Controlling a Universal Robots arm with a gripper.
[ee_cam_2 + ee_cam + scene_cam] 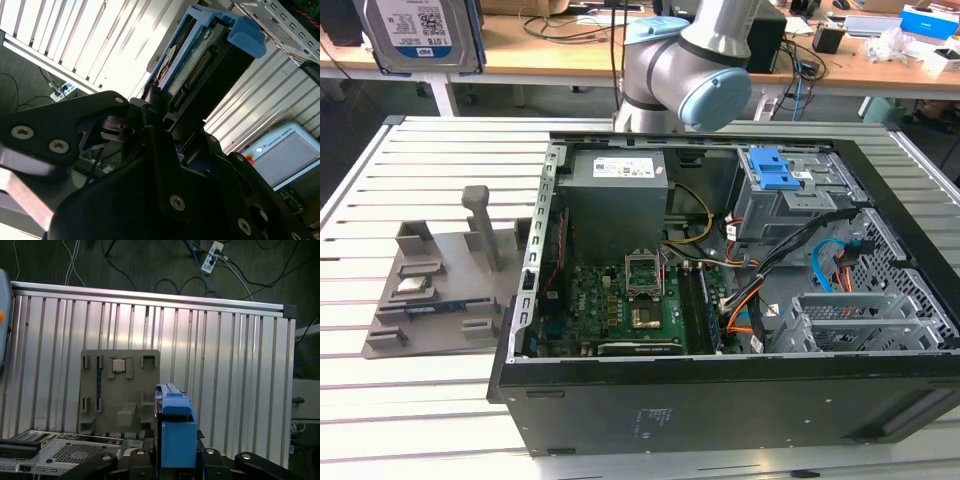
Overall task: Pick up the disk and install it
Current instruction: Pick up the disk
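- The disk (200,65) is clamped on edge between the black fingers (152,125), which are closed on it; its bright blue frame and a row of connector pins face the camera in the second wrist view.
- In the first wrist view the blue end of the frame stands upright, with dark finger parts on either side of it.
- In the exterior view the disk hangs in the air at the far left, its white-and-blue label facing the camera, above the slatted metal tabletop (440,150) and touching nothing on it.
- The arm (685,65) stands at the far edge of the tabletop, behind the open computer case (720,400).
- On the tabletop, to the exterior view's left of the case, lies a grey fixture tray (440,285) carrying small parts.
- Inside the case, at its far right, sits a grey metal cage (790,205) with a blue latch (775,170), well apart from the disk.
- A large grey box (615,195) with a white sticker fills the case's far left, with a green motherboard (610,310) nearer the camera.
- Orange and blue cables (820,265) run between the cage and the board.
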